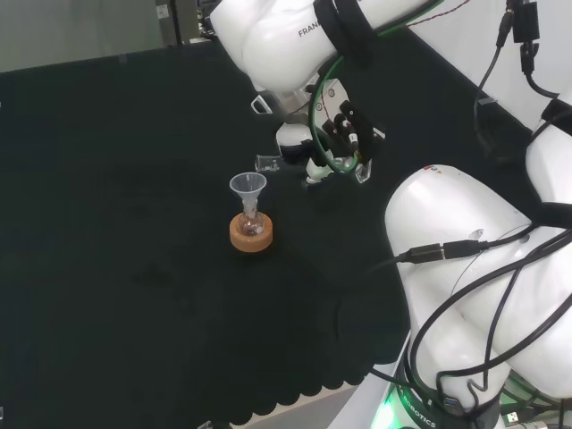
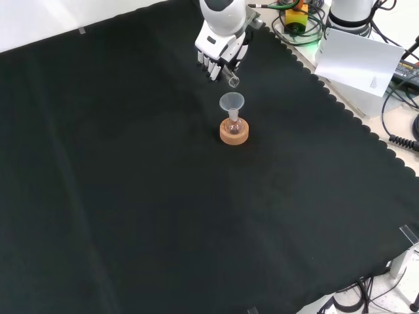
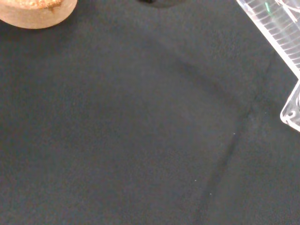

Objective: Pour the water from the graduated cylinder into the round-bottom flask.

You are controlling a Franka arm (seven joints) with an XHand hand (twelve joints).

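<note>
Flask (image 1: 251, 223) is taken as the landmark: it is seen seated upright in a cork ring (image 1: 251, 234) on the black cloth (image 1: 125, 223), with a clear funnel (image 1: 248, 186) set in its neck. In the head view, going left to right from the flask, the cylinder's (image 1: 268, 164) clear end is met first, just up and to the right of the funnel, and then the hand (image 1: 335, 143) further right, under the white arm links. The hand's fingers are curled round the cylinder, which is held tilted, nearly level, with its long axis running from the hand toward the funnel. In the front view the cylinder's mouth (image 2: 234, 81) is seen just above the funnel's rim (image 2: 231, 101), apart from it, while the hand (image 2: 219, 55) lies beyond and to the left. Whether water is running cannot be told. The pour is judged to depend on the mouth being kept over the funnel's bowl, so that the tilt is carried along that axis.
</note>
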